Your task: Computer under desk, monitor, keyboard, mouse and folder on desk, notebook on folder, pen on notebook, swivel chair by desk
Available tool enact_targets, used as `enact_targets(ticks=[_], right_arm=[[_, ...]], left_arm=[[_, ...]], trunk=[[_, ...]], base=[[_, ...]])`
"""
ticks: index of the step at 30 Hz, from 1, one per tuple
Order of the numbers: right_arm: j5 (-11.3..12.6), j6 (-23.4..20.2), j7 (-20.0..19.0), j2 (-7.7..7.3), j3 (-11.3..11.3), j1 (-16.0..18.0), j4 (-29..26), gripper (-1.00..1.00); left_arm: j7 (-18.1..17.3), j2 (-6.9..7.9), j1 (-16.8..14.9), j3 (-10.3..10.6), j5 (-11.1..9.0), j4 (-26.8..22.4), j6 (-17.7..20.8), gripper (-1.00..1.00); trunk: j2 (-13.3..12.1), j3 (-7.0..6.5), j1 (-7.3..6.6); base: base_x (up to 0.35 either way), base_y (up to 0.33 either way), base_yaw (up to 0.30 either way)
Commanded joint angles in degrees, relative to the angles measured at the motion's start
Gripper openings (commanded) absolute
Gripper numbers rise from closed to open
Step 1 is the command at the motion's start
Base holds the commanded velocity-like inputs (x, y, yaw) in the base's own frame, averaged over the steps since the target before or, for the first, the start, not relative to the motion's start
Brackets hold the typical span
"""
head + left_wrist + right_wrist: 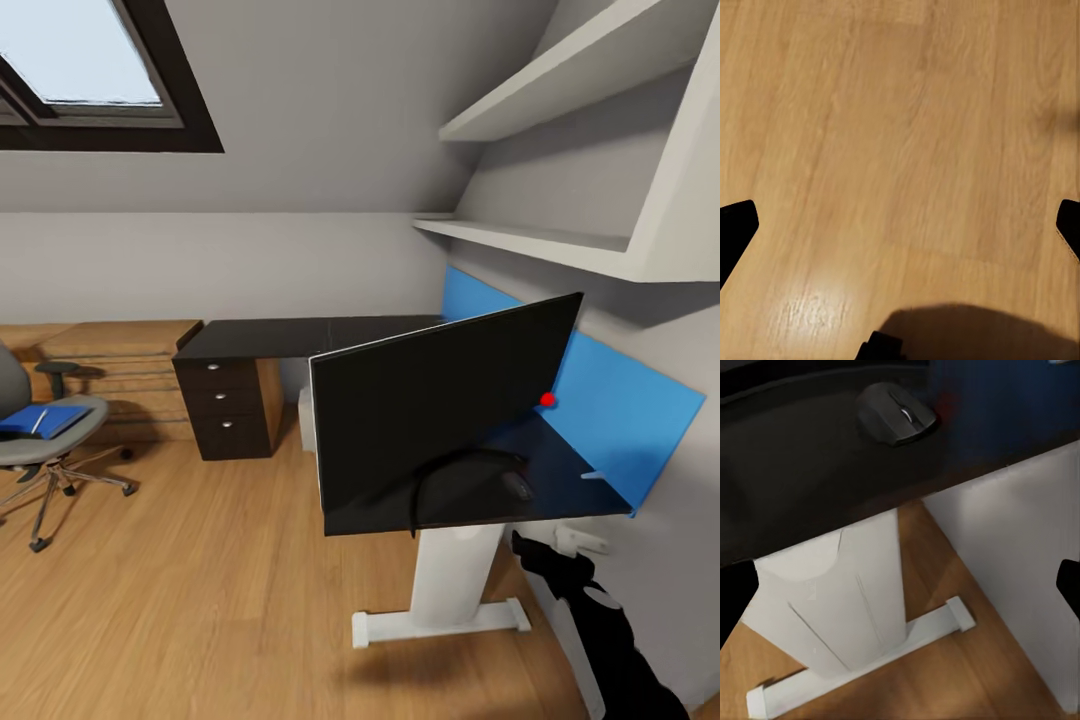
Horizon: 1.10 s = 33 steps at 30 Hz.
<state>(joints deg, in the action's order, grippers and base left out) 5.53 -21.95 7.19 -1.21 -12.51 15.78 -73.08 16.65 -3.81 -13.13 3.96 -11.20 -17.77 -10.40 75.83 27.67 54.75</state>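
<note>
Left gripper [900, 217] is hanging over bare wood floor [907, 112], tips spread wide apart, holding nothing. Right gripper [900, 577] is also spread and empty, looking at the desk [795, 457] edge, its white leg [840, 600] and the mouse [897, 414] on the desktop; in the head view the right arm [600, 630] is showing low beside the desk. Monitor [440, 410] is standing on the desk, mouse [517, 486] by its base. Folder [40, 420] is lying on the chair [50, 440] seat, well apart to the robot's left, something thin and pale on top, too small to identify; its long axis is running roughly across the seat. Left arm is judged nearer for the folder pickup, though the base likely needs to move first. Keyboard not made out. No readable writing or brands.
</note>
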Motion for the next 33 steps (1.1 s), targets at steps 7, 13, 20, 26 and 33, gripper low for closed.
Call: enact_targets(ticks=[7,13,20,26,33], right_arm=[[-1.67,2.89,0.37,-0.1,0.03,-0.07,0.03,1.0],[-4.42,5.95,0.36,-0.1,0.03,-0.12,0.66,1.0],[-7.01,6.79,0.23,-0.15,0.07,-0.13,2.7,1.0],[-7.22,7.51,-1.66,-0.19,0.11,-0.13,4.08,1.0],[-7.28,7.94,-3.39,-0.19,-0.02,-0.13,4.3,1.0]], left_arm=[[0.31,-0.04,-0.05,0.43,-0.53,0.05,-0.16,1.0],[0.31,0.02,-0.03,0.43,-0.57,0.1,-0.15,1.0],[0.31,0.03,-0.02,0.43,-0.57,0.1,-0.1,1.0],[0.31,-0.04,-0.03,0.5,-0.57,0.1,-0.07,1.0],[0.31,-0.05,-0.01,0.52,-0.57,0.1,-0.06,1.0]], trunk=[[0.03,0.06,0.03],[0.03,0.06,0.03],[0.03,0.06,0.03],[0.03,0.06,0.03],[0.03,0.06,0.03]], base=[[0.144,-0.039,0.0],[0.178,-0.072,0.0],[0.125,-0.042,0.0],[0.07,-0.03,0.0],[0.007,-0.003,0.0]])
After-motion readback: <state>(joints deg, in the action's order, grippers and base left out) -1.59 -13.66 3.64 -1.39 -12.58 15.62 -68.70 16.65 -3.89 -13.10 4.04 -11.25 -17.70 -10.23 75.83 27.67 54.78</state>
